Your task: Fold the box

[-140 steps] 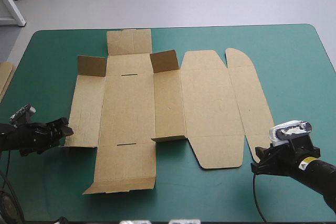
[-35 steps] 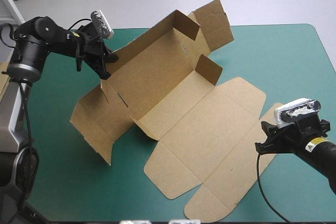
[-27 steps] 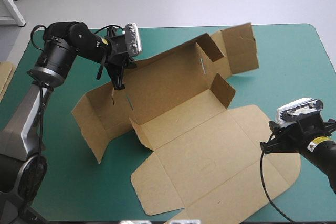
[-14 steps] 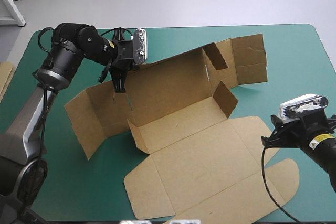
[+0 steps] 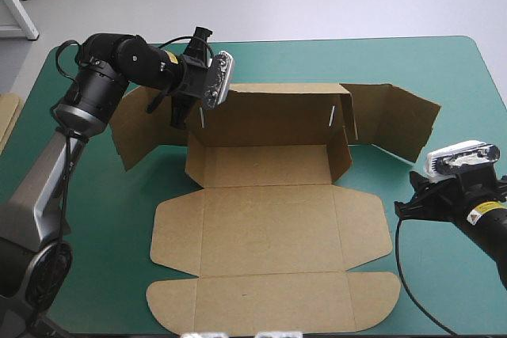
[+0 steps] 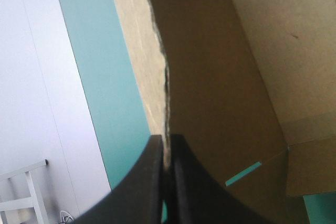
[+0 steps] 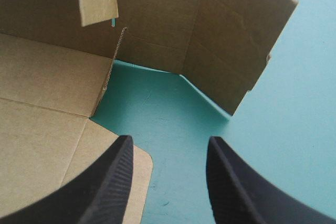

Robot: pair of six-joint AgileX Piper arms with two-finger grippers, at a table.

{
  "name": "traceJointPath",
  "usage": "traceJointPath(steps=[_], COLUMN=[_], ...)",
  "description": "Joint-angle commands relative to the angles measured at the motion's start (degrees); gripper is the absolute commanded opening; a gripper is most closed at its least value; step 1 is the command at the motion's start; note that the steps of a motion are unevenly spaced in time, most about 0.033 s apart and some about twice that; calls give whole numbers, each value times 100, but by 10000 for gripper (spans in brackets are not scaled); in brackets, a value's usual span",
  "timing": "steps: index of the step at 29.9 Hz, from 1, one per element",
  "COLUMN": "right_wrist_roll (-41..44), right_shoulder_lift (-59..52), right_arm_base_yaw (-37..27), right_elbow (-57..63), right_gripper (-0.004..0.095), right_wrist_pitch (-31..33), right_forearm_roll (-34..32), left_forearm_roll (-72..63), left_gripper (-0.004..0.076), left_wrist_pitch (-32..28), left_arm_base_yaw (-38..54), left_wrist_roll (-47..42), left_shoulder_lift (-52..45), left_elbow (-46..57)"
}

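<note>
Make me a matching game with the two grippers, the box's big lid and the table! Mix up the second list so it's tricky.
Things:
1. left gripper
2. right gripper
3. lid
4. table

States:
A. lying flat
B. teal-green
C. open, holding nothing
D. shut on the box

Pairs: 1-D, 2-C, 3-A, 4-B

The yellow sticker (image 5: 480, 210) on the right arm (image 5: 493, 231) bears no readable print.
</note>
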Motion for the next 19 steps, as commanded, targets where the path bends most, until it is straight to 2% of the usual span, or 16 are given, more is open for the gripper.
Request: traceJointPath(steps=[1, 4, 11, 15, 19], right_wrist_roll=[37, 37, 348, 384, 452], right_shoulder_lift=[0, 0, 0, 10, 10], right_arm_base_yaw=[8, 8, 8, 8, 8], right_elbow=[-288, -461, -859, -859, -869], right_gripper=[412, 412, 412, 412, 412], right_wrist_pitch=[-358, -358, -392, -425, -531], right_forearm_roll=[-28, -188, -901, -1039, -1158], left_forearm_roll=[-171, -103, 481, 1387, 1732], left_gripper=[-11, -11, -11, -11, -11], left_wrist_pitch=[-257, -573, -687, -1505, -2027], left_arm_base_yaw=[-137, -280, -609, -1020, -1362], left_wrist_roll=[79, -377, -1197, -2067, -2584], left_shoulder_lift=[-315, -338, -441, -818, -1197], left_elbow=[-188, -150, 193, 943, 1569])
